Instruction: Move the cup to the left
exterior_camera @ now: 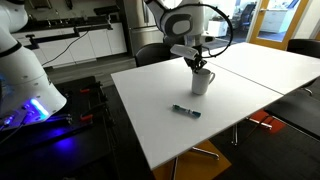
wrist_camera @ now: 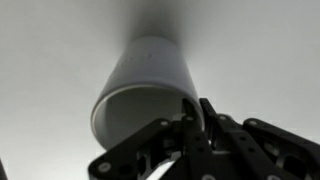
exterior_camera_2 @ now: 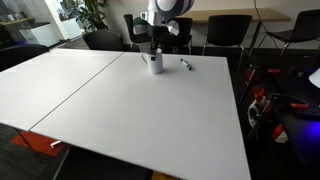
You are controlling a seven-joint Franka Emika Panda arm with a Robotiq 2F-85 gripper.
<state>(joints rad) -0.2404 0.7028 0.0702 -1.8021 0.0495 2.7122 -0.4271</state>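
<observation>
The white cup (exterior_camera: 202, 83) stands on the white table (exterior_camera: 150, 125), near the seam where two tabletops meet. It also shows in an exterior view (exterior_camera_2: 155, 65) at the far side of the table. My gripper (exterior_camera: 199, 66) reaches down onto the cup from above. In the wrist view the cup (wrist_camera: 150, 75) fills the middle, and my gripper (wrist_camera: 195, 108) has its fingers pinched on the rim, one inside and one outside. The handle is visible in the exterior views.
A teal marker pen (exterior_camera: 186, 110) lies on the table a short way from the cup, and it shows in an exterior view (exterior_camera_2: 185, 65). Black chairs (exterior_camera_2: 225, 30) stand round the table. A second tabletop (exterior_camera: 270, 65) adjoins.
</observation>
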